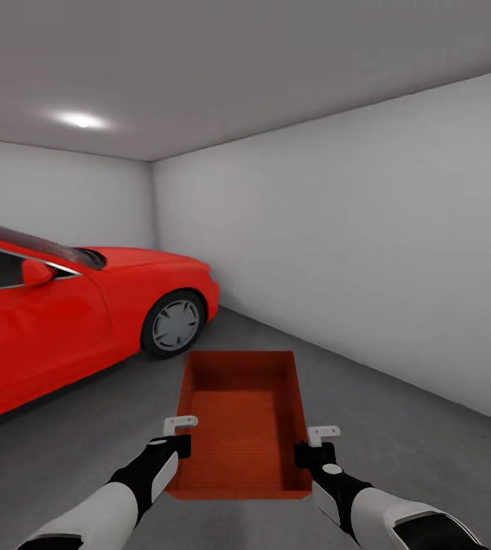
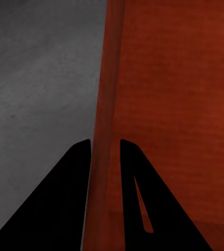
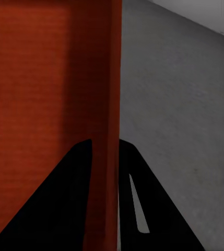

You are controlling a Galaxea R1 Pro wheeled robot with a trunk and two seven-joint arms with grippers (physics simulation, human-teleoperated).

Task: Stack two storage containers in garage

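Observation:
In the garage, I hold one orange-red storage container (image 1: 241,416) out in front of me above the dark grey floor (image 1: 398,428). My left gripper (image 1: 178,437) is shut on the container's left wall (image 2: 104,157), one finger on each side. On the opposite side, my right gripper (image 1: 312,447) is shut on its right wall (image 3: 105,157) the same way. The bin is open-topped and empty, and it hangs level between both arms.
A red car (image 1: 62,321) stands at the left, its front wheel (image 1: 173,324) close to the container's far left corner. A plain white wall (image 1: 367,252) runs along the right. Bare floor stretches ahead and to the right.

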